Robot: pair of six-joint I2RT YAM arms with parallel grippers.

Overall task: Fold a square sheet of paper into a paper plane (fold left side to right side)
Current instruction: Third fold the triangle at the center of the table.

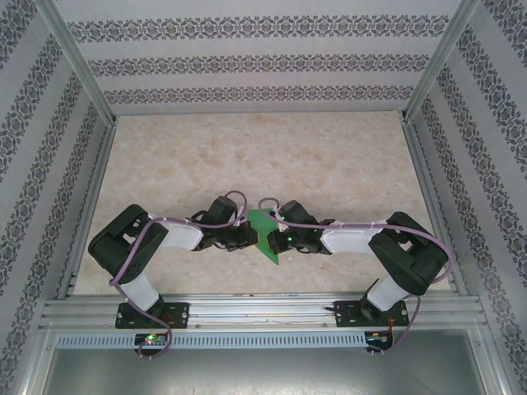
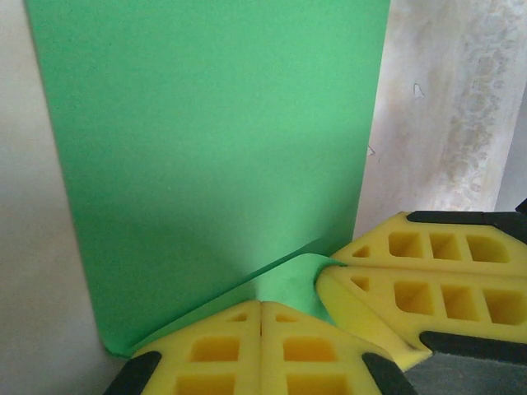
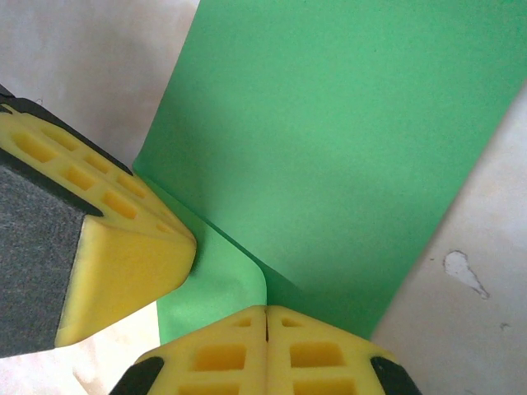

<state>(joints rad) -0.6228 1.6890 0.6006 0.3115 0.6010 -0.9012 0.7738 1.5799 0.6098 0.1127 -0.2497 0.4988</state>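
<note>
The square sheet of paper (image 1: 265,233), bright green, lies on the table between my two wrists near the table's front edge. My left gripper (image 1: 247,236) is shut on its bent lower corner; in the left wrist view the yellow fingertips (image 2: 261,306) meet on the green fold, and the sheet (image 2: 206,148) lies flat on the table beyond them. My right gripper (image 1: 285,239) is shut on the same corner region, its pads (image 3: 265,311) pinching the curled edge of the sheet (image 3: 329,140). The two grippers nearly touch: the right fingers (image 2: 412,284) show beside my left ones, and the left fingers (image 3: 115,247) beside my right ones.
A beige marbled table top (image 1: 263,156) stretches away behind the arms. Patterned walls with aluminium frame rails (image 1: 86,206) close in the left, right and back sides. The mounting rail (image 1: 263,313) runs along the near edge.
</note>
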